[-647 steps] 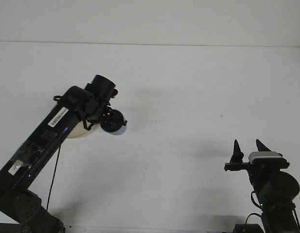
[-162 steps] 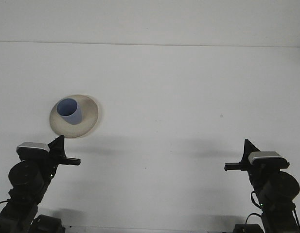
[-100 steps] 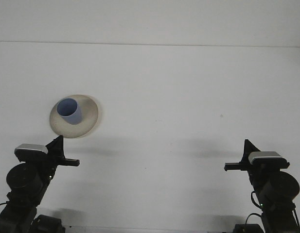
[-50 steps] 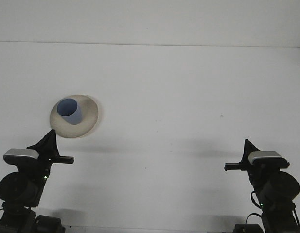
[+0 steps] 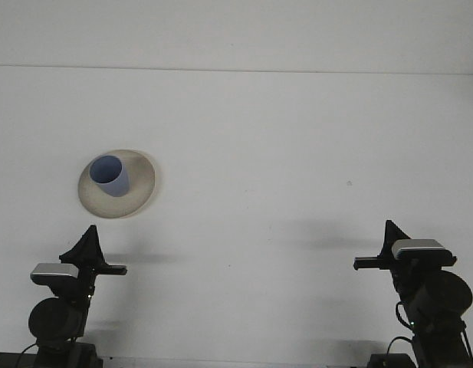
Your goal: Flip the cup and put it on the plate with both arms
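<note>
Cup (image 5: 110, 175) (matte blue, tapered) upright on round cream plate (image 5: 136, 192), gripper states unclear.

white table (image 5: 297, 153) w/ beige plate (image 5: 136, 195) on it

Flat, even overhead light on my feed. The white table (image 5: 297, 153) reads as pale grey and slightly underexposed, with no glare or hot spots anywhere. Shadows are soft and faint: a thin one hugs the right and lower edge of the plate (image 5: 136, 201), and diffuse grey patches lie on the table just beyond each arm, at lower left and lower right. The blue cup (image 5: 110, 175) keeps its colour well, with its inside darker than its wall. Both arms come through as near-black silhouettes, and I can read almost no surface detail on them. Focus is moderate overall; edges are a bit soft and grainy. The far table edge runs straight, so I see no obvious distortion.
</note>
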Tool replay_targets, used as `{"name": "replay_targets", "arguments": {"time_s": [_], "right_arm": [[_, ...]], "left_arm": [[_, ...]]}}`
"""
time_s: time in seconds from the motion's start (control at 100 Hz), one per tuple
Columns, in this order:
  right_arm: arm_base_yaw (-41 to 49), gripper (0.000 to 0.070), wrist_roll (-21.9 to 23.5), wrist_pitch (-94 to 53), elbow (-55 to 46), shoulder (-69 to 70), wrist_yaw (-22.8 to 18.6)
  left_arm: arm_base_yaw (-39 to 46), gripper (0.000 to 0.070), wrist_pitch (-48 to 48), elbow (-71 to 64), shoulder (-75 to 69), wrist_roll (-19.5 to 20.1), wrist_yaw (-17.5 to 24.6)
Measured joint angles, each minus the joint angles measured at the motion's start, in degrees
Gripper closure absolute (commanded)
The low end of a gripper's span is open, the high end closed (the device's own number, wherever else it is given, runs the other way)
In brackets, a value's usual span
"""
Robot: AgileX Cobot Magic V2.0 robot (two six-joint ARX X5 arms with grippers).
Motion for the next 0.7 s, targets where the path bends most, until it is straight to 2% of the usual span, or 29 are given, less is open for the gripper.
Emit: {"name": "replay_targets", "arguments": {"time_s": [0.7], "right_arm": [[0.0, 0.07, 0.0, 0.0, 0.0, 0.0, 0.0]], "left_arm": [[1.3, 0.0689, 0.4, -2.8, -2.9, 0.0, 0.0]]}}
